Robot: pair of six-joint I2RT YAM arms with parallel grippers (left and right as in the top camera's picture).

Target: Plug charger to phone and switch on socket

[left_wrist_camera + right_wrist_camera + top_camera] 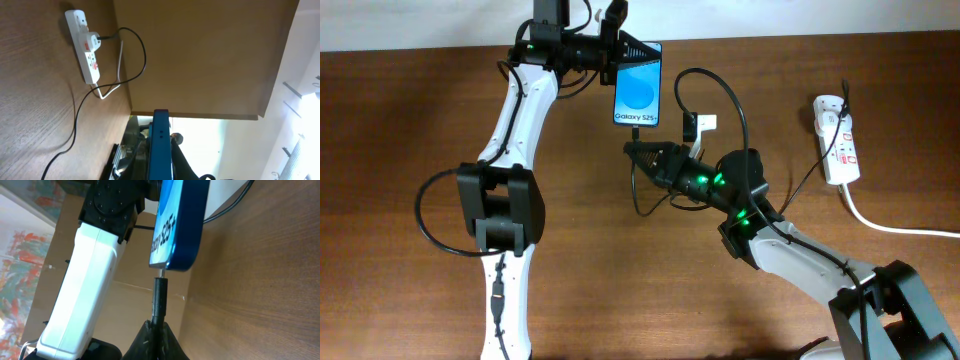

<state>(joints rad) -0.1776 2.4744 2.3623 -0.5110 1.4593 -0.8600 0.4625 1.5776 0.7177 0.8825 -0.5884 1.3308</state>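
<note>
The phone (638, 90) is clamped by left gripper (626, 52); charger plug (160, 297), pinched in right gripper (158, 330), should be pushed straight, no tilt.

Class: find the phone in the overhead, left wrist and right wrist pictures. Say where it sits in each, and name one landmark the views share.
Overhead: the phone is top centre, screen facing the camera, in the left gripper.
Left wrist: bottom centre, edge-on, a blue strip.
Right wrist: upper centre, with the charger pointing at its lower edge.
Shared landmark: the brown wooden table.
</note>
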